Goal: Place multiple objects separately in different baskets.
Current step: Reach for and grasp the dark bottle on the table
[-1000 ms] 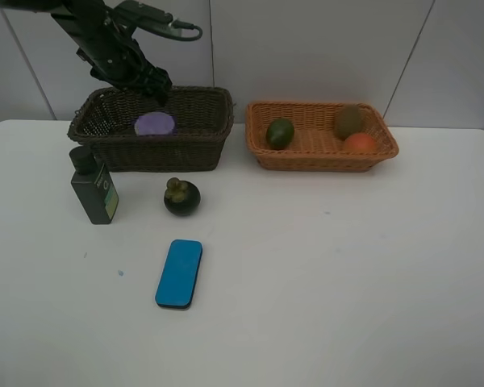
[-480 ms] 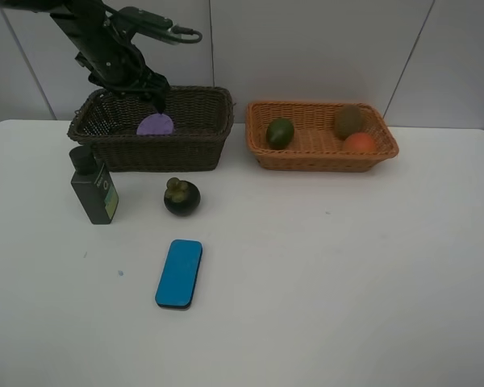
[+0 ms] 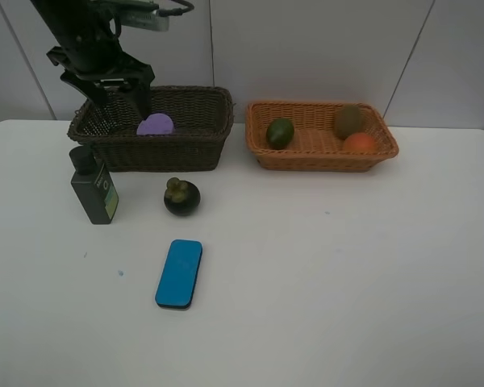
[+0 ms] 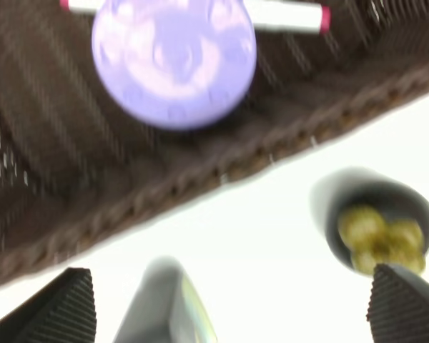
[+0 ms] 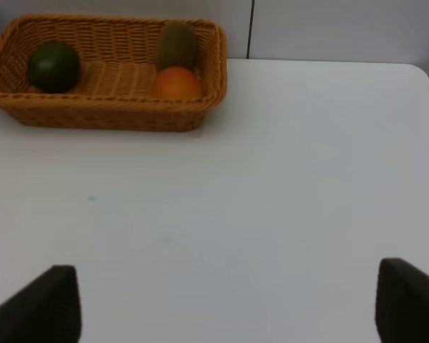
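On the white bench (image 3: 347, 282) stand the dark brown basket (image 3: 185, 149) and, to its right, the orange-tan basket (image 3: 323, 159). The left claw (image 3: 121, 98) hangs over the dark basket's left end, fingers spread and empty. The right claw (image 5: 229, 307), also spread, holds nothing. Outside wait three things:

- the bottle (image 3: 94, 192), upright just in front of that basket and nearest the left claw
- the blue eraser (image 3: 179, 273), long axis roughly front-to-back
- the mangosteen (image 3: 181, 197)

The purple-lidded tub (image 3: 155, 125) and white marker (image 4: 282, 14) lie inside the dark basket.

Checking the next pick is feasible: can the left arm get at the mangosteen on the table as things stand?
Probably yes. The left gripper hangs open and empty over the dark basket. The mangosteen sits just in front of it on bare table, apart from the bottle and eraser, with nothing above it.
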You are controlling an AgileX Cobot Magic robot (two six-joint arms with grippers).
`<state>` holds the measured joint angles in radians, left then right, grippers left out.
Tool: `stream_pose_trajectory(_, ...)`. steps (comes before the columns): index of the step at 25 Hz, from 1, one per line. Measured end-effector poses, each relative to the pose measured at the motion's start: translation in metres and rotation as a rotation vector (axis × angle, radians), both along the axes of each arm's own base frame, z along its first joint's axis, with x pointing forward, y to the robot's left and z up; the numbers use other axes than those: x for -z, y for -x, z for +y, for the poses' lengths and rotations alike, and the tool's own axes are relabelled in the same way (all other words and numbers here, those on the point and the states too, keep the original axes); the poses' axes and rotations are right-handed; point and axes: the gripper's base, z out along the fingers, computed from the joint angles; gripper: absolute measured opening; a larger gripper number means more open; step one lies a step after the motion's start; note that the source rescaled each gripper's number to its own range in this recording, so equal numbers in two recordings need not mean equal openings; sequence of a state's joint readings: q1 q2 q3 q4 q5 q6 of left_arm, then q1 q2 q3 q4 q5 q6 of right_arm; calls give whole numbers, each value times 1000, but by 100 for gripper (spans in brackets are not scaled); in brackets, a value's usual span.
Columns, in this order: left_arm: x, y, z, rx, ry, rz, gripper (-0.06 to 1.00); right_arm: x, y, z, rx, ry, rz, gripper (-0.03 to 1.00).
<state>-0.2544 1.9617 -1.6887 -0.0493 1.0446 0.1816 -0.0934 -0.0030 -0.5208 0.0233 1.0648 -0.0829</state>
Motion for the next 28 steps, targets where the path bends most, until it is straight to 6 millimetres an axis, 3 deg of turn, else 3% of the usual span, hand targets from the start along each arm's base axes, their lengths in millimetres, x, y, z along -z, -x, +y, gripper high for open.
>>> stream_pose_trajectory(6, -24, 21, 12, -189, -36, 79, 100, 0, 0, 0, 1, 0, 0, 100)
stream_pose_trajectory(9, -26, 25, 16, -308, -28, 80, 100, 0, 0, 0, 1, 0, 0, 100)
stream_pose_trajectory(20, 18, 62, 34, -356, -159, 236, 100, 0, 0, 0, 1, -1, 0, 100)
stream_pose_trajectory(28, 38, 67, 39, -361, -136, 223, 100, 0, 0, 0, 2, -2, 0, 100)
